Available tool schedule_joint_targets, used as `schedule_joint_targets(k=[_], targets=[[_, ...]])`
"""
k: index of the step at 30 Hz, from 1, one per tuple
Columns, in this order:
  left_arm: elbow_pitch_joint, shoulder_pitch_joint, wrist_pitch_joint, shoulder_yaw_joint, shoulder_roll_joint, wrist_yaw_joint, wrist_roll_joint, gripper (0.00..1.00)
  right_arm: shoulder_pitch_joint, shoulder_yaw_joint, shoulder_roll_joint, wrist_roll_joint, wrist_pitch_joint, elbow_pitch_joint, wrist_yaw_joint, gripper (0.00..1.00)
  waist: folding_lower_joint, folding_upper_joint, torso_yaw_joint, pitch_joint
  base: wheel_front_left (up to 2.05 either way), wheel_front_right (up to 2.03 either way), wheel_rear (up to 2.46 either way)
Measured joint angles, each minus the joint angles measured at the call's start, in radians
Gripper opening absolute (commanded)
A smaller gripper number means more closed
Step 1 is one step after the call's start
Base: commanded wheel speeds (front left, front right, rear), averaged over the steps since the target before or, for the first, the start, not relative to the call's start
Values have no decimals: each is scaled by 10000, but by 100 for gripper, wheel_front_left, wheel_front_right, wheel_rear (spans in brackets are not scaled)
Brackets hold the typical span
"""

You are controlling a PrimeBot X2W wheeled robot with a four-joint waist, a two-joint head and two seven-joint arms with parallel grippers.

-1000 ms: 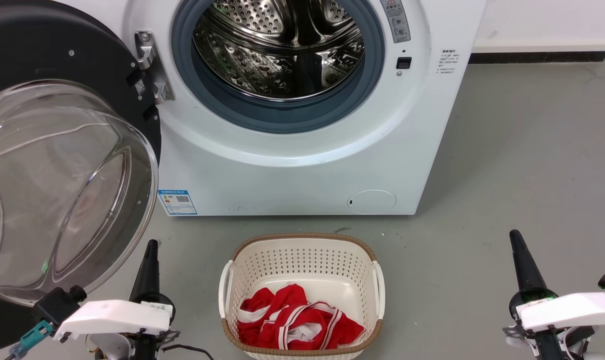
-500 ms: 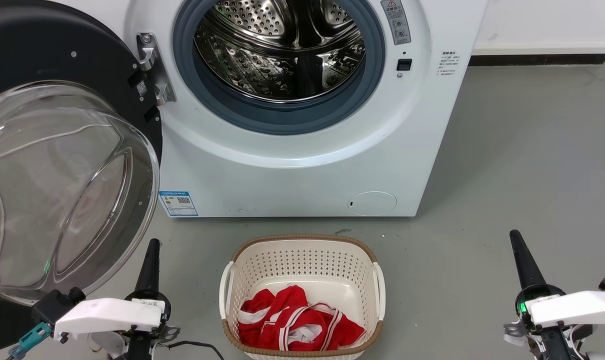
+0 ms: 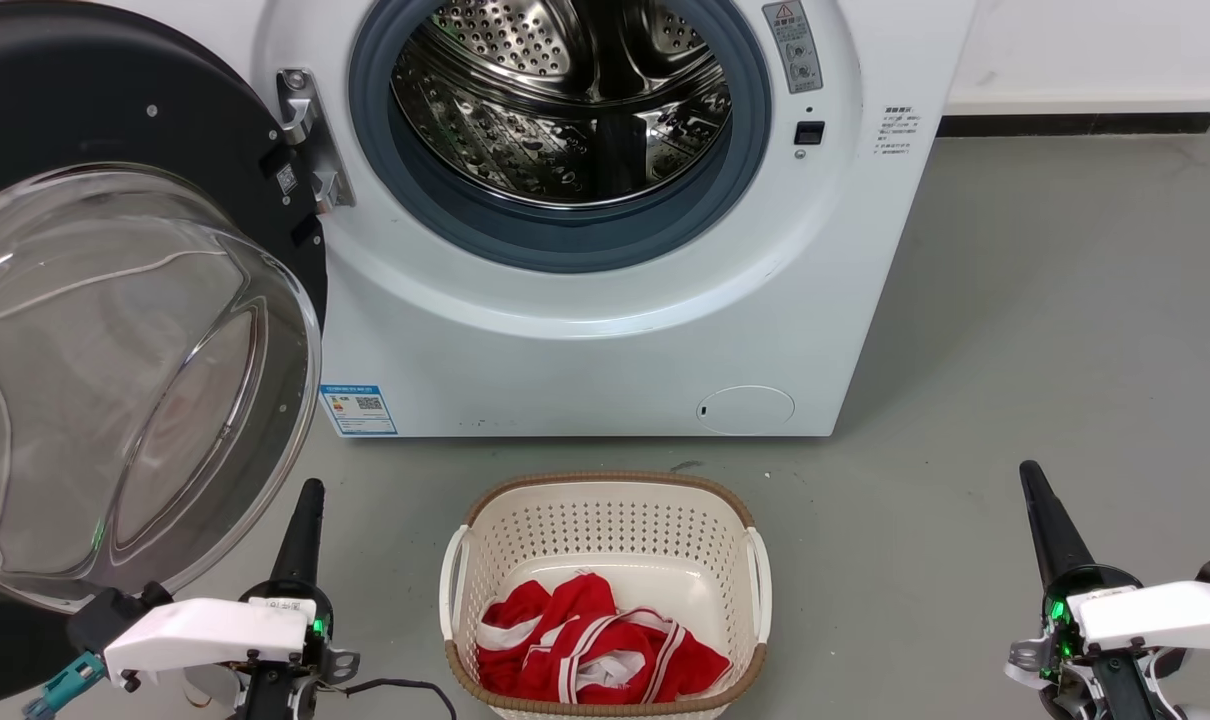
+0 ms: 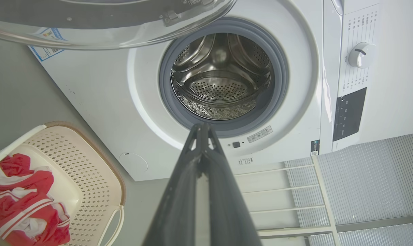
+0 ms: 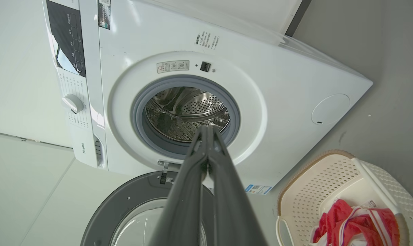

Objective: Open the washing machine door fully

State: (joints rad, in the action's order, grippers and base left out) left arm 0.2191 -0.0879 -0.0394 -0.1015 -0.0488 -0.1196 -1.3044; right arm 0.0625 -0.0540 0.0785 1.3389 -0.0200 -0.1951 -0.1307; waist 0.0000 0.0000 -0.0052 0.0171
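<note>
Status:

- The washing machine door is swung out on my left and hangs from its metal hinge at the left edge of the opening. Its inner side faces me, with the clear glass bowl bulging toward the head camera inside the black ring.
- The washing machine is straight ahead on the grey floor. The steel drum is exposed inside the grey-blue gasket. The blue label sticker is low on the front left, and the small round flap is low on the front right.
- My left end effector is at the lower left of the head view. The fingers are pressed together with nothing between them, pointing up toward the machine. The tip is near the lower right rim of the door's bowl. I can't tell contact from the head view. In the left wrist view the door rim crosses the top of the frame, well apart from the fingertips.
- My right end effector is at the lower right, over bare floor and well clear of the machine. Its fingers are also together and it is carrying nothing. In the right wrist view the tips line up with the drum opening.
- A cream laundry basket sits on the floor between my two arms, just in front of the machine. There is a red-and-white garment inside it.
</note>
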Motion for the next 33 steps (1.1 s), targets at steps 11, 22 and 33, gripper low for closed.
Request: schedule_joint_targets(k=[11,22,33], targets=[[84,-43,-236,-35,-2,-31,-961,0,134,-65,-2,940,-205,-144,0,0,0,0,15,-39,0,0,0],[155,-119,-458,-63,-2,-50,-1825,0,216,-138,-6,1793,-387,-291,0,0,0,0,30,-78,0,0,0],[230,-151,-644,-94,-4,-82,-2617,0,341,-215,-15,2575,-562,-403,0,0,0,0,44,-117,0,0,0]])
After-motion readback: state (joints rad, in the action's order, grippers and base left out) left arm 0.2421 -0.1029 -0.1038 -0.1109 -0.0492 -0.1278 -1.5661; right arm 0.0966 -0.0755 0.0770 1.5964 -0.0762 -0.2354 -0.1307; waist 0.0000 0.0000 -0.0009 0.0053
